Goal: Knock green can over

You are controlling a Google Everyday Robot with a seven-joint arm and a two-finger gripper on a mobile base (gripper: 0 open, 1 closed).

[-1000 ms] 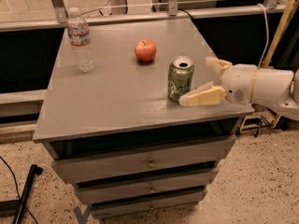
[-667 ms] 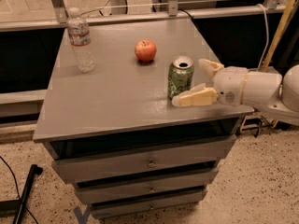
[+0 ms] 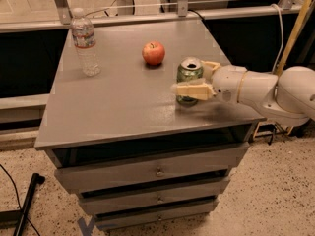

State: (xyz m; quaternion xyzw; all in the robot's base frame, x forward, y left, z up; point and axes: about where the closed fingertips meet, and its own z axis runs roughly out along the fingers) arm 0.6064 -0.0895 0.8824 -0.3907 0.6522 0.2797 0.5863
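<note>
The gripper (image 3: 191, 78) is spread wide around the upright green can (image 3: 188, 73) near the worktop's (image 3: 123, 107) right edge, one finger across its front, one behind; a second ago it sat further right

Green can (image 3: 185, 75) upright on the grey table (image 3: 118, 112), between the gripper's fingers.

The can has a mottled green-and-white body and a silver top with its opening facing up. It stands upright, with no visible tilt, on the right side of the tabletop, nearer the front edge than the back. The gripper (image 3: 193, 77) reaches in from the right with its fingers spread: one pale finger crosses the can's front, the other sits at its rear right.
</note>
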